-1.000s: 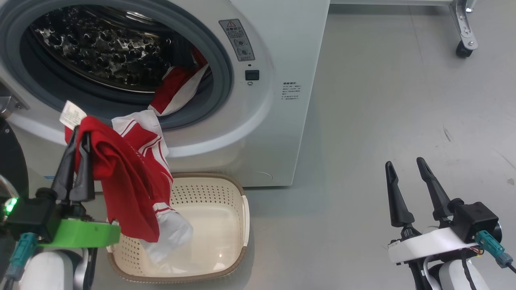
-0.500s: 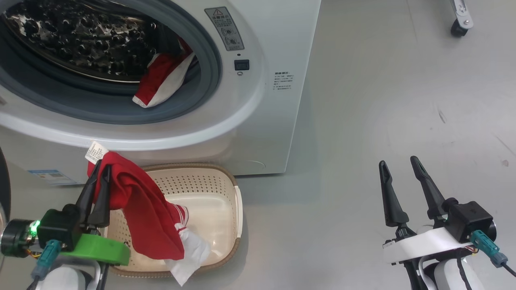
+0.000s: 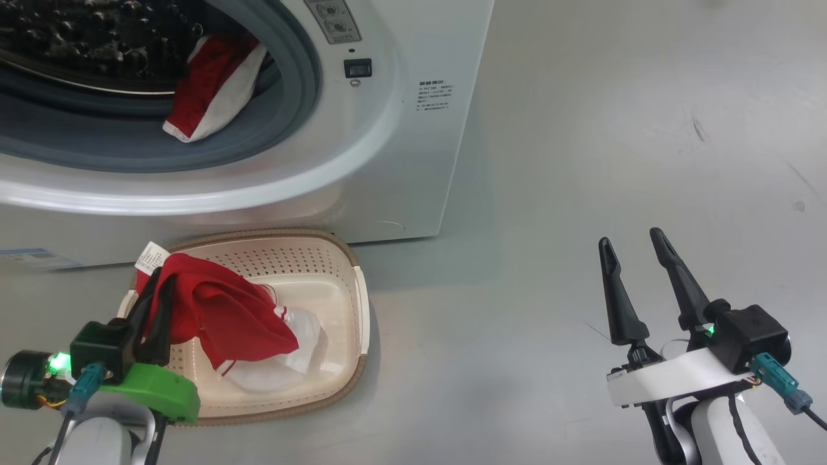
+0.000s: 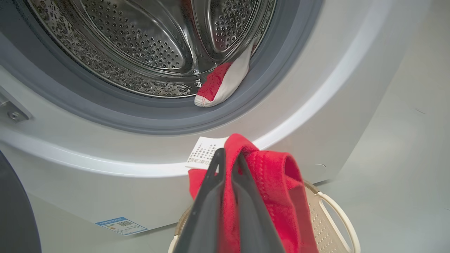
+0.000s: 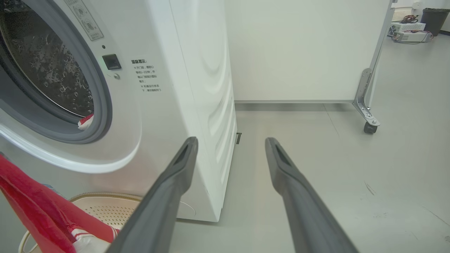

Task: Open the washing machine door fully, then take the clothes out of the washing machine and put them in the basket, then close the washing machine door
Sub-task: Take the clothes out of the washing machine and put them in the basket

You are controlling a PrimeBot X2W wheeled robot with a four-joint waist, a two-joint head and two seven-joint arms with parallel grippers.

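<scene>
The washing machine (image 3: 413,142) stands with its mouth uncovered. The dark edge of the washing machine door (image 4: 14,211) shows at the lower left of the left wrist view. One piece of the clothes, red and white (image 3: 207,90), lies over the grey gasket at the drum's lip (image 4: 221,84). My left gripper (image 3: 161,279) is shut on another red garment (image 3: 239,316) with a white tag. This garment's lower part rests inside the cream basket (image 3: 352,284) on the floor before the machine. My right gripper (image 3: 628,236) is open and holds nothing, off to the right over the floor.
Grey floor (image 3: 581,129) stretches to the right of the machine. A metal frame leg on a caster (image 5: 367,121) stands at the far right beside a white wall panel (image 5: 299,52). A blue label (image 3: 32,258) sits low on the machine's front.
The head camera has tilted down, shifting the whole picture. My left gripper has lowered the red garment from in front of the drum mouth into the basket. The right gripper has lowered slightly.
</scene>
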